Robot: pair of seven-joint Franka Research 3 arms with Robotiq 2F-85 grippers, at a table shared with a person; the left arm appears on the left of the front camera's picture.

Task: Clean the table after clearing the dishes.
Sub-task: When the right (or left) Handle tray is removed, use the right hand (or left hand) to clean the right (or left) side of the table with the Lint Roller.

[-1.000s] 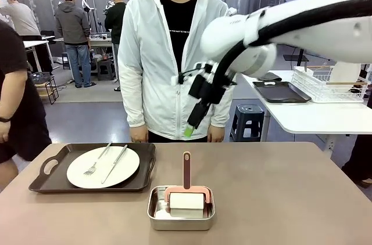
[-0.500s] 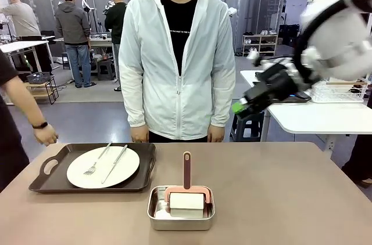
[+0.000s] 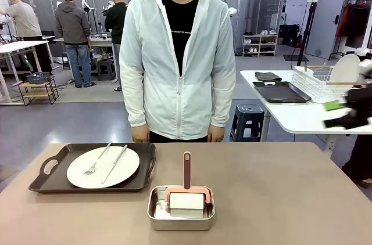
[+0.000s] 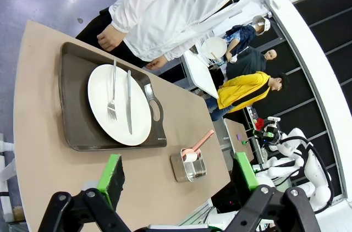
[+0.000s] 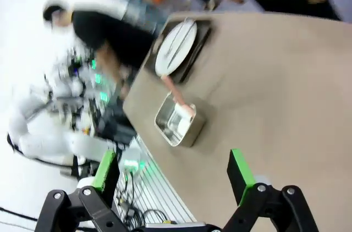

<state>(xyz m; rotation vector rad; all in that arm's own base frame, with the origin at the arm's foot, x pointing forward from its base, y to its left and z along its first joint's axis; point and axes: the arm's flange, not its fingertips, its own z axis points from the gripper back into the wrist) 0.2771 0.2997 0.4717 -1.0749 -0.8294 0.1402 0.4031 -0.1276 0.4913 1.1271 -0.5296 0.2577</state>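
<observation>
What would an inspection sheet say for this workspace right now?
Surface: beige-brown table, carrying one tray and one pan.
Job's things: white plate with fork and knife lying on it, on a dark brown tray at the robot's left.
Clutter: steel pan near the front edge, holding a pink-handled white tool.
Grippers: left gripper open, empty, above the table; right gripper open, empty.
Cables: nothing seen on the table.
Surroundings: person in a white jacket standing at the far edge; white side table with a dish rack behind.

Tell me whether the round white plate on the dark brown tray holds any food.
No food: the round white plate bears only a silver fork and a silver knife, lying side by side.
</observation>
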